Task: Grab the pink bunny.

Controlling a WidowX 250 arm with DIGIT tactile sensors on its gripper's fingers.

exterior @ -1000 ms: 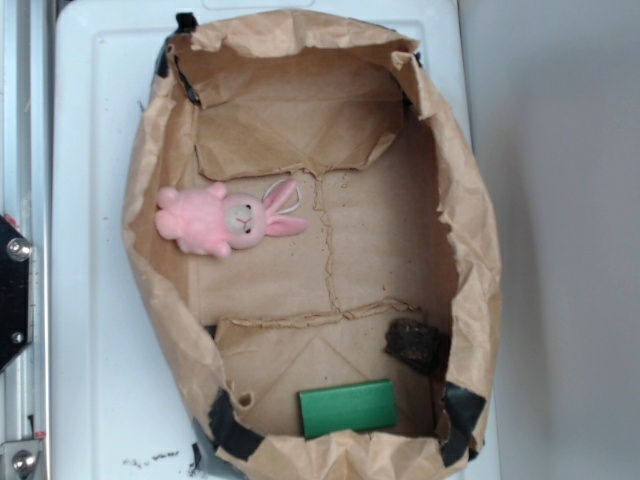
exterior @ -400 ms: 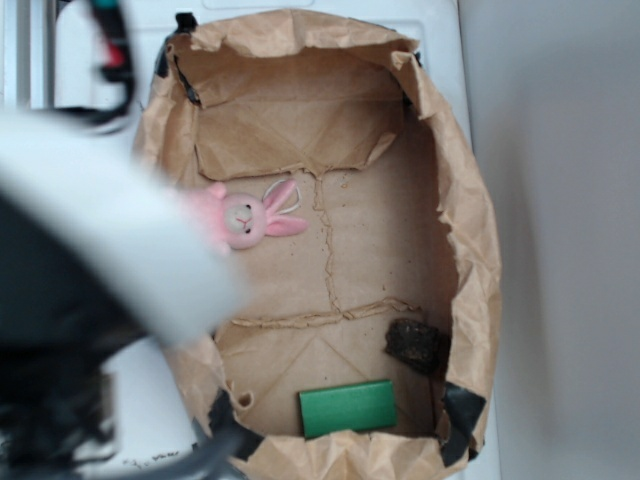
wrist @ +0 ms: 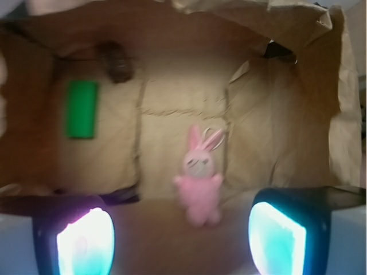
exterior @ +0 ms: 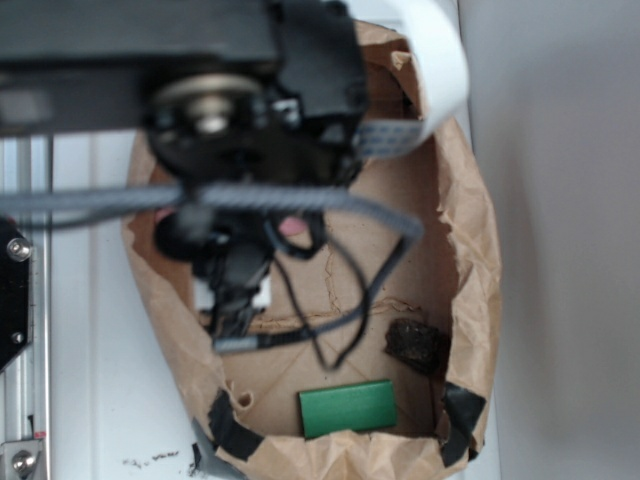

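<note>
In the wrist view the pink bunny (wrist: 199, 180) lies on its back on the floor of a brown paper bag (wrist: 287, 114) that has been opened out into a shallow tray. Its ears point toward 12 o'clock, its feet toward 6 o'clock, and a thin white loop shows beside the right ear. The tool (wrist: 182, 240) hangs above it with its 2 fingers (wrist: 86, 240) spread wide, 1 at 7 o'clock and 1 at 5 o'clock of the picture. The bunny sits between them, nearer the right one, touching neither, and the tool holds nothing.

A green flat block (wrist: 81, 109) lies at 10 o'clock from the bunny, well apart from it, and a dark lumpy object (wrist: 117, 62) lies at 11 o'clock, near the far wall of the bag.

In the exterior view the blurred black arm (exterior: 230, 110) and its cables cover the upper left of the bag (exterior: 470, 260). Only a sliver of pink (exterior: 292, 227) shows beneath them, at 9 o'clock within the bag. The green block (exterior: 348, 408) sits at 6 o'clock, and the dark object (exterior: 418, 345) at 4 o'clock. The bag rests on a white desk (exterior: 90, 330).
</note>
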